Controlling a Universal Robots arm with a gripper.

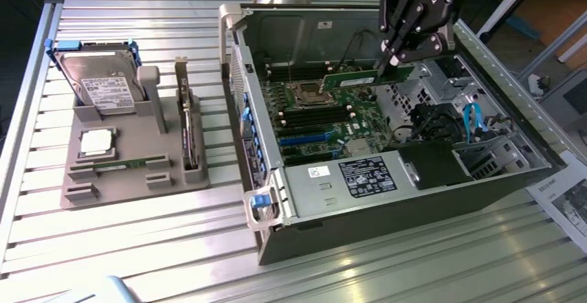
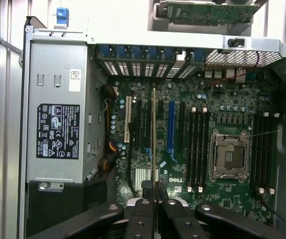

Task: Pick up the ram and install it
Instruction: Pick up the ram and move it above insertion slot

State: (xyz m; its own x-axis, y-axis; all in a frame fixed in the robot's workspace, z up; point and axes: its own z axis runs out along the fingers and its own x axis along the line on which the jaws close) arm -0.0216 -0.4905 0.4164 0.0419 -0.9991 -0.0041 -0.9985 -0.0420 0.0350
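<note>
Gripper [image 1: 396,61] hangs pointing downward — fingers [image 2: 142,216] pinched nearly together.

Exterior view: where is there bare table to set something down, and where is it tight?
Bare table lies across the view's bottom, bordered by the gray fixture and the computer case. Only a narrow strip separates those two. Inside the case is crowded: the gripper holds the ram over the motherboard.

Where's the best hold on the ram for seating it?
Likely as held now: the tool pinches the ram by its flat faces near the middle of its length, coming in over its upper long edge. It's thin and long, so that leaves its lower long edge free.
</note>
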